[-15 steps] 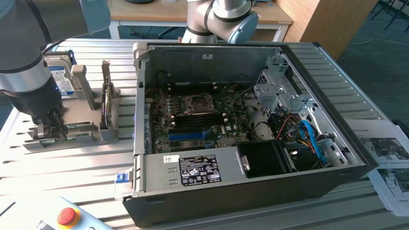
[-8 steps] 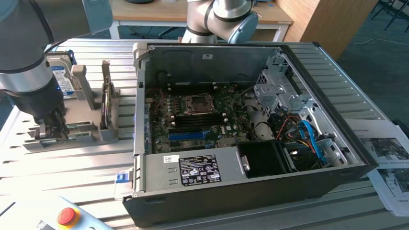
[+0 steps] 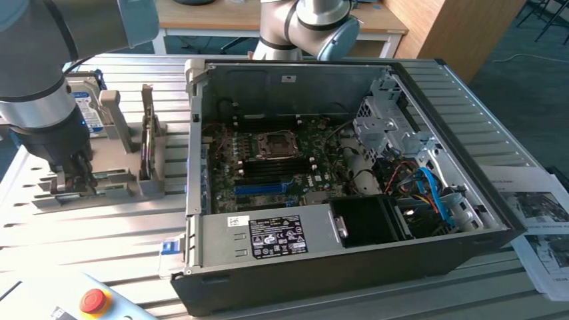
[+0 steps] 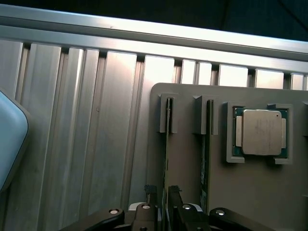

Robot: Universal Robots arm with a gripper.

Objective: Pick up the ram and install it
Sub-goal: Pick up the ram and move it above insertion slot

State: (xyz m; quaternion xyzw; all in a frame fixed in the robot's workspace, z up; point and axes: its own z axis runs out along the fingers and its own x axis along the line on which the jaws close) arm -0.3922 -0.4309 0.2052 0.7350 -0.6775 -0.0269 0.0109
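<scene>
The ram (image 4: 167, 144) is a thin green stick standing on edge in a slot of the grey holder (image 4: 187, 187). A second such stick (image 4: 205, 154) stands in the neighbouring slot. My gripper (image 4: 162, 204) is down over the first stick, with one finger close on each side of its near end, still part open. In the exterior view my gripper (image 3: 73, 180) is low over the holder (image 3: 111, 190) at the exterior view's left, apart from the open computer case (image 3: 356, 253), whose motherboard (image 3: 276, 160) lies exposed.
A processor chip (image 4: 261, 132) sits in a pocket of the holder beside the sticks. A silver hard drive (image 3: 82, 100) with a blue-white label stands behind the gripper. A red button (image 3: 94, 301) is at the front, and papers (image 3: 542, 233) lie at the exterior view's right.
</scene>
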